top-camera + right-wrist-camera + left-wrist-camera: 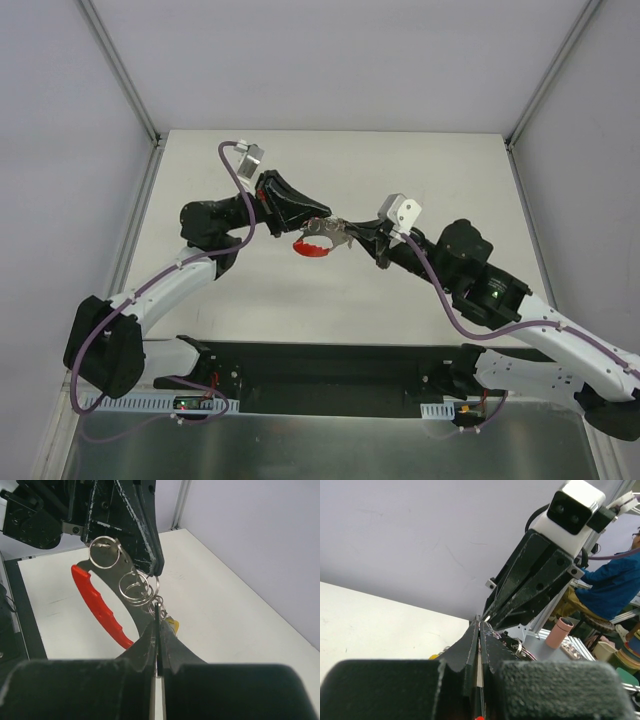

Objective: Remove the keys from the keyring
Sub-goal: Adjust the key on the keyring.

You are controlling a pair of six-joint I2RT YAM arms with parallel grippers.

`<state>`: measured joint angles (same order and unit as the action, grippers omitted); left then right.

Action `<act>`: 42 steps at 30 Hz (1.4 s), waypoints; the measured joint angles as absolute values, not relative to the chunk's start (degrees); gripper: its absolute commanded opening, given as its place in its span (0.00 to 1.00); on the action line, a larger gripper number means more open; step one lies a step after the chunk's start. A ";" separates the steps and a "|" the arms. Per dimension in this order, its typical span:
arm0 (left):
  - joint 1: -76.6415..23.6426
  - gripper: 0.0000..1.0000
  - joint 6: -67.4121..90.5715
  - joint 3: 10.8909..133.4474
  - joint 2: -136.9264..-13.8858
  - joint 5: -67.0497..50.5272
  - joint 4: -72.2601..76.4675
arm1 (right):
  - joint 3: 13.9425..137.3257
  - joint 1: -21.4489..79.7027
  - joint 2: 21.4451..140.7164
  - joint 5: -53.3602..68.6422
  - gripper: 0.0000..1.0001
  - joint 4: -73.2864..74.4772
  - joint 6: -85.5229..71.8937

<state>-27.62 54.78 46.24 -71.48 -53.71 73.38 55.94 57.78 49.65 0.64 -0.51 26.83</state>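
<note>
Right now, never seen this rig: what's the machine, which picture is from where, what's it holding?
Two robot arms are bolted at the near edge of a white table. One picture looks down from above and behind them. The other two come from a camera on each wrist, looking along that arm's own fingers. The left gripper and right gripper meet tip to tip above the table, both shut, pinching the keyring from opposite sides: linked metal rings with a red plastic piece hanging below. The keys show only as a jagged silvery bunch from above. Exactly what each pad grips is hidden.

Two hands [320, 222] [355, 237], one keyring [336, 234], one red piece [310, 249]
</note>
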 measured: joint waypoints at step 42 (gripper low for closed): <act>-31.83 0.42 15.14 65.76 -59.64 -53.32 10.46 | 58.26 57.84 46.87 7.77 0.01 2.76 45.63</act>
